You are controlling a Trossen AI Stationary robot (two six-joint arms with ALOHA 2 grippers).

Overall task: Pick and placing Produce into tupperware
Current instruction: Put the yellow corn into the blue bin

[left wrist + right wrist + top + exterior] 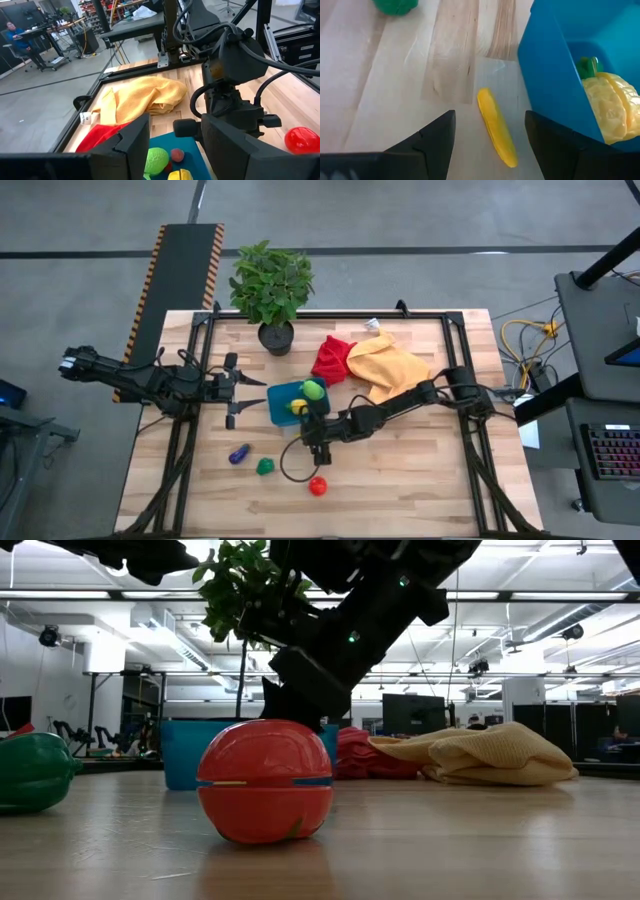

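Working from the left of the high view, my left gripper (243,393) waits at mid-left with its jaws spread and nothing between them, just beside the tupperware (280,406). Below it, at lower left, lie a purple piece (239,453) and a green piece (265,467), both still on the table (400,490).

At frame centre the teal tupperware already holds a green leafy piece (313,389) and a yellow piece (298,407).

Just right of it hangs my right gripper (316,442), jaws spread over a slim yellow banana-like piece (496,127) lying near the tupperware's outer wall. I judge it light, hard, glossy plastic, likely slippery; I'd pinch it across its narrow middle.

A red ball (318,485) sits lower centre; red cloth (333,360) and yellow cloth (388,368) lie upper right.
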